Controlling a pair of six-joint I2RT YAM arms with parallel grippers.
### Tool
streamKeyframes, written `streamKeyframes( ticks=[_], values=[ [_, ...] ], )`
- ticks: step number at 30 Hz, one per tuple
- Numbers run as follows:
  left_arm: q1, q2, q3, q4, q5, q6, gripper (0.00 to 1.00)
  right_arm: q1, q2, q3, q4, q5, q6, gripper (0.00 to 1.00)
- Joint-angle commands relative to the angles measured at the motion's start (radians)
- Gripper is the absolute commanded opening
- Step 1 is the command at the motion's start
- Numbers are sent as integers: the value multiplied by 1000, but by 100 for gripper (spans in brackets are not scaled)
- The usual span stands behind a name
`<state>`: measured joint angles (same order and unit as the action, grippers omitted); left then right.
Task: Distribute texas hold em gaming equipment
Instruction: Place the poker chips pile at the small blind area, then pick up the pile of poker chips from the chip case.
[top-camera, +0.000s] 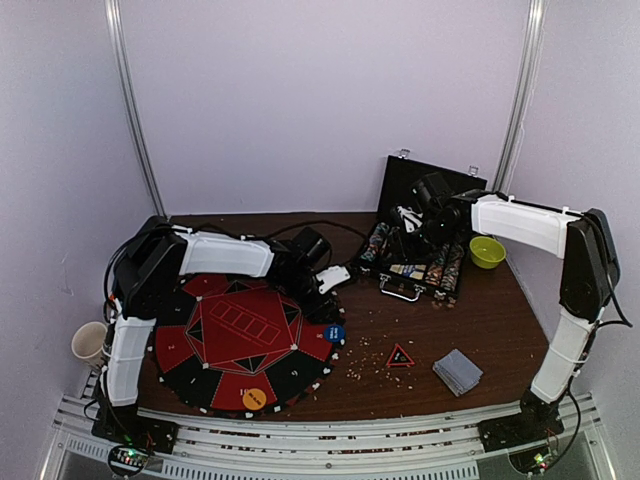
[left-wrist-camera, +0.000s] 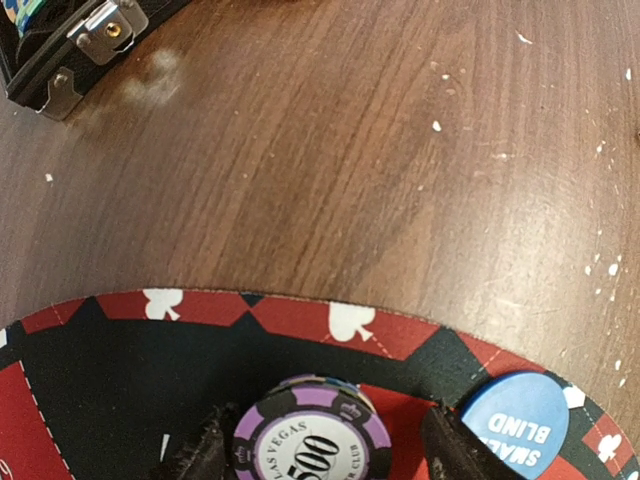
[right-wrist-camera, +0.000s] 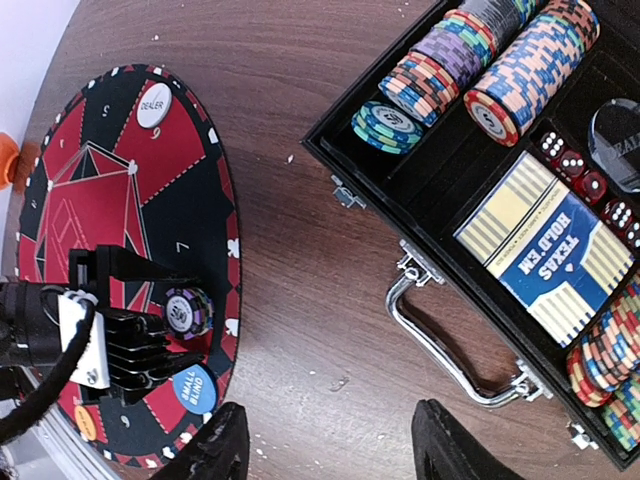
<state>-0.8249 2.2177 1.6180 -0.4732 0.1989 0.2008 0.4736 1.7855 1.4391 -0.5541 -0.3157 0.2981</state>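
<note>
Far left in the top view we have a pale cup (top-camera: 88, 343), and just right of it the round red-and-black poker mat (top-camera: 230, 350) on the brown table (top-camera: 480, 320). An orange disc (top-camera: 254, 398) lies at the mat's lower edge. In the right wrist view a white DEALER disc (right-wrist-camera: 153, 104) sits near the mat's upper rim.

Now the mat's right edge. The left gripper (left-wrist-camera: 328, 425) is down low, its jaws parted around a purple 500 chip stack (left-wrist-camera: 312, 445) resting on the mat. We see a sliver of mat between the stack and the finger (left-wrist-camera: 450, 450) on the right of the frame, so nothing is pinched. Just right of that finger, the blue SMALL BLIND disc (left-wrist-camera: 515, 425) lies flat on the mat's rim.

Moving right over the wood we pass pale crumbs (top-camera: 365, 365), a red triangular marker (top-camera: 400, 356), then the grey-blue card deck (top-camera: 457, 371) at lower right, well apart from the mat.

Upper right, the black chip case (top-camera: 400, 185) lies open with striped chips (right-wrist-camera: 530, 65), red dice (right-wrist-camera: 575, 165) and a blue TEXAS HOLD'EM card box (right-wrist-camera: 545, 255) inside. The right gripper (right-wrist-camera: 325, 440) hangs above the wood beside the case handle (right-wrist-camera: 437, 350), fingers spread wide, nothing between them. A yellow-green bowl (top-camera: 487, 251) sits right of the case.
</note>
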Motion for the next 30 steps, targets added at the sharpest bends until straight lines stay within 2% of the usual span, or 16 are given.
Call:
streamKeyframes(
  ticks=[1, 7, 11, 16, 21, 24, 30],
  values=[
    [-3, -26, 3, 7, 12, 2, 67, -2, -30, 44, -37, 62, -79, 58],
    [7, -112, 48, -11, 35, -14, 72, -22, 67, 181, -67, 109, -238, 58],
    [11, -191, 70, -14, 44, -31, 77, -23, 180, 312, -133, 207, -350, 57],
    [50, -264, 51, -13, 92, -46, 79, -19, 304, 457, -159, 108, -485, 54],
    [115, -311, 1, -5, 120, -70, 81, -16, 412, 527, -118, 94, -555, 66],
    [157, -338, -33, 7, 142, -86, 89, -16, 493, 587, -139, 112, -581, 66],
    [221, -374, -83, 30, 151, -92, 92, -16, 586, 679, -144, 115, -616, 66]
  ],
)
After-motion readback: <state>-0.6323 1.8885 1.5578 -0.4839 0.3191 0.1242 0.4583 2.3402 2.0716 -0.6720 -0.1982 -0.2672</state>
